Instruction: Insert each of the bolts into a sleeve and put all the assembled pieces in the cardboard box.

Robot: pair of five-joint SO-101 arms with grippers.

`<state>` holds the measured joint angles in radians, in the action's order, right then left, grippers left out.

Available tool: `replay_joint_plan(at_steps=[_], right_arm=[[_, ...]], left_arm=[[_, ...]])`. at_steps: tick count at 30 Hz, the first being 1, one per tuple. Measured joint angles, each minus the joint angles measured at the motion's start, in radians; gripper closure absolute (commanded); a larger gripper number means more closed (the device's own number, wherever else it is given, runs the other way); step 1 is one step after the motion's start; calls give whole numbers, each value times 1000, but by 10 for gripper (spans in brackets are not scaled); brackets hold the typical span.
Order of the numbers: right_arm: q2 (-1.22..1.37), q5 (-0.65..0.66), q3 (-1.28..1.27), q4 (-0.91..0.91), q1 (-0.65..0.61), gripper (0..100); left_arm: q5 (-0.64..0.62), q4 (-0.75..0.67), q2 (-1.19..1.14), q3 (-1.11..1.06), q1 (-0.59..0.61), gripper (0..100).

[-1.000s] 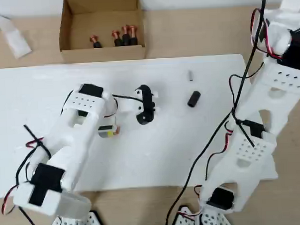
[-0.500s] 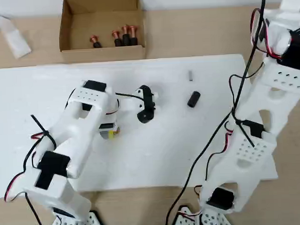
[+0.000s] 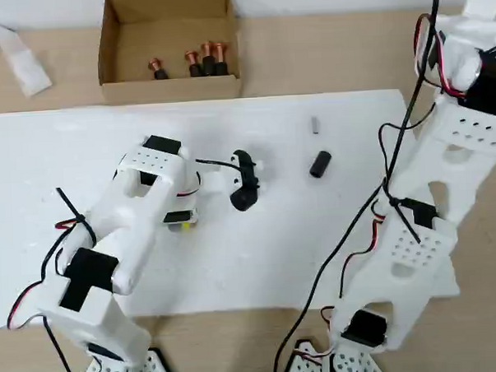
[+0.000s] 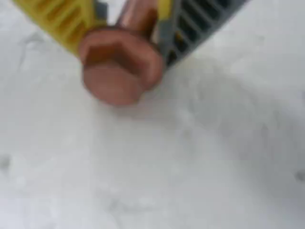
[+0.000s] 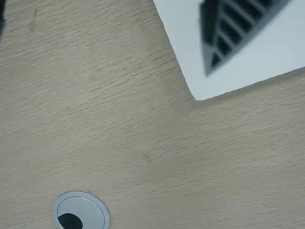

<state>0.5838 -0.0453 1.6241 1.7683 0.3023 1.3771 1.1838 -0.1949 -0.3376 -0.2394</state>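
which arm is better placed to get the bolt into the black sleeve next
Left. Its end effector is shut on the bolt above the white mat, and the black sleeve lies free on that mat. The right arm is back by the mat's corner, over the wooden table.

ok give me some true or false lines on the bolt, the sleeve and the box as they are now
1. The left claw is shut on a copper bolt. True.
2. The loose black sleeve lies in the cardboard box. False: it lies on the white mat, apart from the box.
3. The cardboard box is empty. False: several assembled pieces lie in it.
4. The cardboard box stands on the wooden table, not on the white mat. True.
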Motion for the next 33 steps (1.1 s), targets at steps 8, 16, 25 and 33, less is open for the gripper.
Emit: replay_joint_plan(at_steps=[8,16,25,33], right_arm=[[0,0,0,0,0,670],[-6,-2,-181,0,-106,670],[-6,-384,-632,0,-249,670],[-5,-562,-793,0,-334,699]], left_arm=[[-143,161,-35,305,31,982],[-351,308,-37,586,89,983],[-675,476,-37,850,213,984],[-895,563,17,1025,279,990]])
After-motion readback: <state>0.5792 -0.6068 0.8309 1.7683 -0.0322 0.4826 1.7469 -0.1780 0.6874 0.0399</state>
